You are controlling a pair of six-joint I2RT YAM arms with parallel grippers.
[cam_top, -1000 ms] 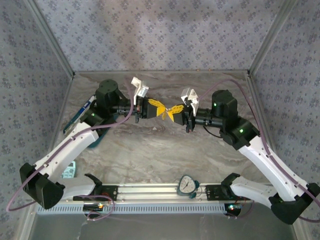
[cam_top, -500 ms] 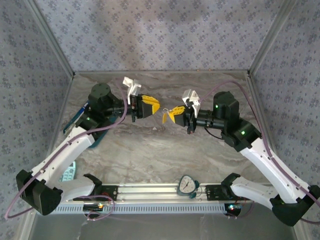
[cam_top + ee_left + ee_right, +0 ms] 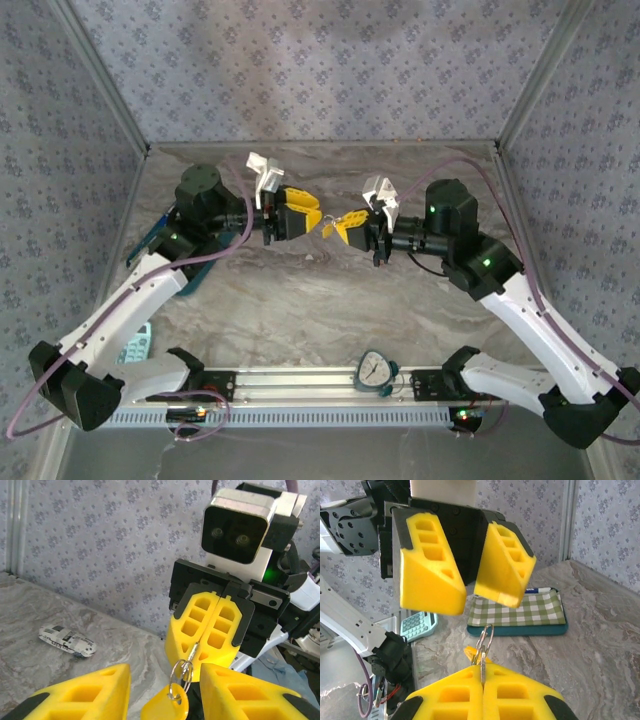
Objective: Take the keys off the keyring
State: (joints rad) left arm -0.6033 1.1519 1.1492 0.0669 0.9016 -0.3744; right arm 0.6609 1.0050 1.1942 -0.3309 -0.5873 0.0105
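The keyring hangs in the air between my two grippers, above the marble table. My right gripper is shut on a thin metal stem joined to the ring, seen too in the overhead view. One of the keys, with a yellow head, dangles from the ring. My left gripper is open, its yellow fingers just short of the ring and yellow head without touching them. From above the left gripper faces the right one closely.
A green checked pouch with a pen lies on the table under the left arm. A pale calculator is at the near left. A round timer sits on the front rail. A small black-and-white object lies near the right wall.
The left gripper, shut against the right gripper's tip a second ago, let go, drew back left and opened. It now stands open just left of the ring. The right gripper stayed shut, almost still.
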